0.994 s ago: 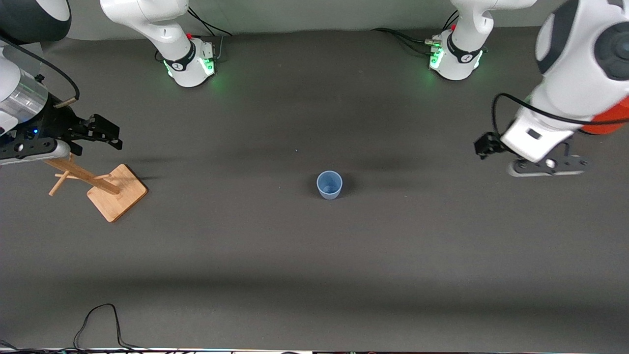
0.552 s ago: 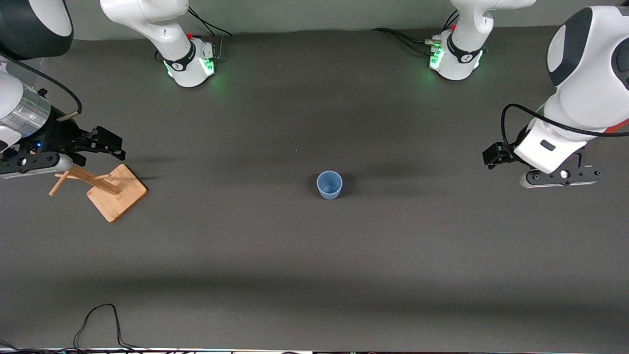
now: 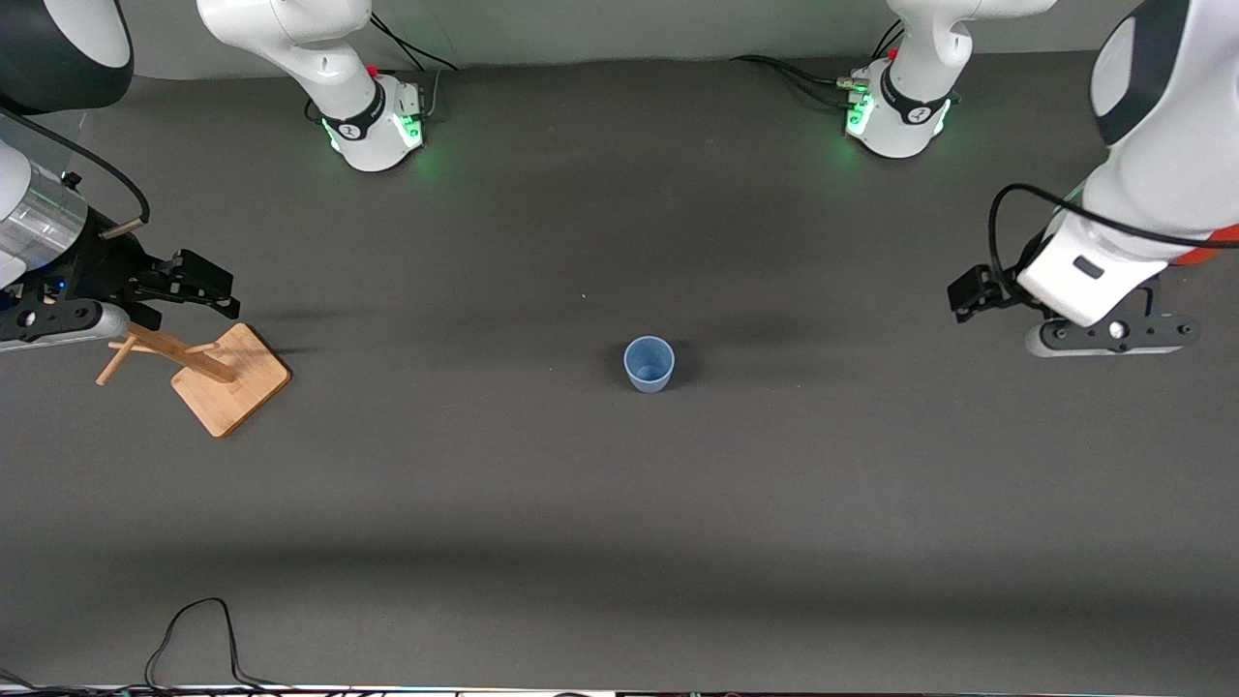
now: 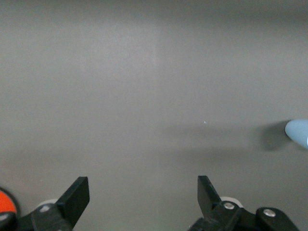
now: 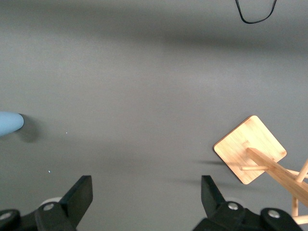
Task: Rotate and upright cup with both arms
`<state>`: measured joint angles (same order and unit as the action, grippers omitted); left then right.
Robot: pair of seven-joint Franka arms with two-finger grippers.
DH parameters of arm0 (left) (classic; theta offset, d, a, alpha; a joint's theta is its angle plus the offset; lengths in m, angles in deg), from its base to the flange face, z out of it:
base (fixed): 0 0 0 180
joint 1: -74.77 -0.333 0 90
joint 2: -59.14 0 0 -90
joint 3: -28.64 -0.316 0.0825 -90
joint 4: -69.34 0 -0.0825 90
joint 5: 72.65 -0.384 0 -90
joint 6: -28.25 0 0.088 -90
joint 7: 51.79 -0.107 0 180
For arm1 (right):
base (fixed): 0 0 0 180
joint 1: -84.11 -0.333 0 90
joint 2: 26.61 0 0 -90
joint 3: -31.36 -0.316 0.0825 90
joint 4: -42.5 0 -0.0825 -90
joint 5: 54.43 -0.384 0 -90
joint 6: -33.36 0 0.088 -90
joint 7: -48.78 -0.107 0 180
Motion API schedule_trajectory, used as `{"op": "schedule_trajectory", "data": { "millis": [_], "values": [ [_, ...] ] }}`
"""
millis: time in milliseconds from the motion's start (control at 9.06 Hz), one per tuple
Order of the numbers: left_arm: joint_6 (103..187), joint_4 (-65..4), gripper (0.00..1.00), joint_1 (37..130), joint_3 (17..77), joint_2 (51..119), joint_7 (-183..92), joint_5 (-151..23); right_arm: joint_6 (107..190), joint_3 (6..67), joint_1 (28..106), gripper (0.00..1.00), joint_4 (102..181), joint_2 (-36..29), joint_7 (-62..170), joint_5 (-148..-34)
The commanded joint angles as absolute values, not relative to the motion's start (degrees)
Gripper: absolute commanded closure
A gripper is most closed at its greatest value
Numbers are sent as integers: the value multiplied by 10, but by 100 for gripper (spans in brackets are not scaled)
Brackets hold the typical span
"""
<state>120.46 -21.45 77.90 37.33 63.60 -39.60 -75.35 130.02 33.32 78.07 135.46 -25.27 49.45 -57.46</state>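
Observation:
The light-blue cup [image 3: 649, 364] stands upright with its mouth up at the middle of the table. It shows at the edge of the left wrist view [image 4: 298, 132] and of the right wrist view [image 5: 9, 122]. My left gripper [image 3: 971, 289] hovers open and empty over the table toward the left arm's end, well apart from the cup. Its jaws stand wide in the left wrist view [image 4: 143, 192]. My right gripper [image 3: 205, 278] hovers open and empty over the right arm's end, above a wooden stand. Its jaws stand wide in the right wrist view [image 5: 146, 190].
A wooden peg stand [image 3: 230, 379] on a square base sits under my right gripper and shows in the right wrist view [image 5: 250, 149]. An orange-red cylinder [image 3: 1210, 247] is partly hidden by the left arm. A black cable [image 3: 194, 629] loops at the table edge nearest the front camera.
The left arm has shifted a little toward its end of the table. The right gripper moved slightly toward the front camera. The cup has not moved.

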Motion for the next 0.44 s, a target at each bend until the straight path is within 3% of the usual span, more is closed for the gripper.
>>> {"op": "schedule_trajectory", "data": {
  "millis": [0, 331],
  "values": [
    [1181, -198, 0, 775, 372, 634, -418, -745, 1297, 341, 774, 0, 1339, -244, 498, -580],
    [1197, -200, 0, 779, 372, 635, -419, -746, 1297, 341, 774, 0, 1340, -244, 499, -579]
  ]
}}
